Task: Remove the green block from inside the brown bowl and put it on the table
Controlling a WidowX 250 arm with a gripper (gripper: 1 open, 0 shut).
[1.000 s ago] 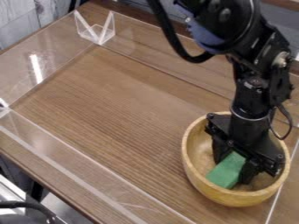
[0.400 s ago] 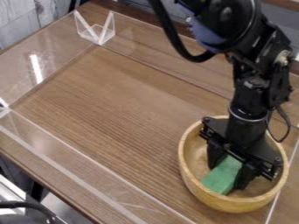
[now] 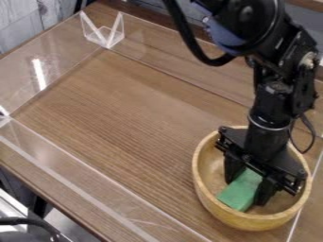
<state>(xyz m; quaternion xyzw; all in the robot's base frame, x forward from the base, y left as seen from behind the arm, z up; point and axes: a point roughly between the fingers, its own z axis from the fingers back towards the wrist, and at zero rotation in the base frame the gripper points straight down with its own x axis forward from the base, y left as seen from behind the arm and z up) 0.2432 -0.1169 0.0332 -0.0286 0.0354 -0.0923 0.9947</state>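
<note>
The jaws (image 3: 256, 178) are closed on the green block (image 3: 244, 193) inside the brown bowl (image 3: 209, 195), at the near right of the worktop (image 3: 127, 113). The block's long axis runs from near left to far right, its near end down in the bowl.

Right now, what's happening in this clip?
A single black robot arm reaches straight down into the brown bowl at the table's near right corner. Its gripper is shut on the green block, which is inside the bowl and not yet lifted out. The block has not reached the tabletop.
</note>
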